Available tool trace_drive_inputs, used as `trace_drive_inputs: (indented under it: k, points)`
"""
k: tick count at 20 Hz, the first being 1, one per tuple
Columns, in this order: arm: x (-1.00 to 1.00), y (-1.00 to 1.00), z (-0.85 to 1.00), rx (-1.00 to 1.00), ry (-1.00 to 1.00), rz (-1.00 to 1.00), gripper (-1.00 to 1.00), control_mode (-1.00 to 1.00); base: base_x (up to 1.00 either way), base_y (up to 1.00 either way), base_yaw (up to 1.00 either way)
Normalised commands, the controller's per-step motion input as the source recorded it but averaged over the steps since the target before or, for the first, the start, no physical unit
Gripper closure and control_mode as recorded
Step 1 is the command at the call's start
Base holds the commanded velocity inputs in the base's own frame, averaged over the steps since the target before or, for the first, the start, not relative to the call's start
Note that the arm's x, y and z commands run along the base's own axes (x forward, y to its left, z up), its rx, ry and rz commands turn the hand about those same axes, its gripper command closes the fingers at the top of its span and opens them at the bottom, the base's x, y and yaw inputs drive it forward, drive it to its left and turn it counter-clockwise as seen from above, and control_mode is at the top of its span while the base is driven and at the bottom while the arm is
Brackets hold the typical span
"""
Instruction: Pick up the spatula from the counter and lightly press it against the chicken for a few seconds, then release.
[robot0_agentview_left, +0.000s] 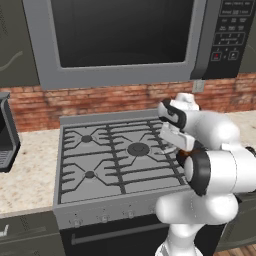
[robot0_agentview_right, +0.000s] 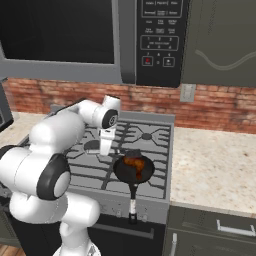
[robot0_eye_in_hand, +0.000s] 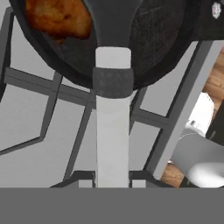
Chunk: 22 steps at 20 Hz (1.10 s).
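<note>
Claw (robot0_eye_in_hand: 112, 177) clamped on the spatula (robot0_eye_in_hand: 113, 127) above the stove (robot0_agentview_left: 95, 155) (brick wall (robot0_agentview_left: 100, 100) behind), chicken (robot0_eye_in_hand: 59, 17) at eleven o'clock in the hand view.

The gripper (robot0_agentview_right: 106, 149) points down over the stove (robot0_agentview_right: 150, 135) grate, just left of a black pan (robot0_agentview_right: 145, 172) on the near right burner. Browned chicken (robot0_agentview_right: 132, 163) lies in the pan, whose handle reaches toward the near edge. A speckled counter (robot0_agentview_right: 215, 165) lies to the right.
</note>
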Motion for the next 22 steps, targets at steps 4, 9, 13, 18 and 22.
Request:
trace_drive_inputs:
  k: [4,9,13,18,22]
  points:
    - [-0.33,0.05,0.31,0.00,-0.03,0.04,1.00,-1.00,0.00,0.00,0.00]
    - [-0.39,0.12,0.38,0.00,-0.01,0.05,1.00,-1.00,0.00,0.00,0.00]
    - [-0.47,0.17,0.31,0.00,0.00,0.04,1.00,-1.00,0.00,0.00,0.00]
    - [-0.53,0.13,0.24,0.00,-0.01,0.04,1.00,-1.00,0.00,0.00,0.00]
    - [-0.54,0.02,0.37,0.00,-0.02,0.04,1.00,-1.00,0.00,0.00,0.00]
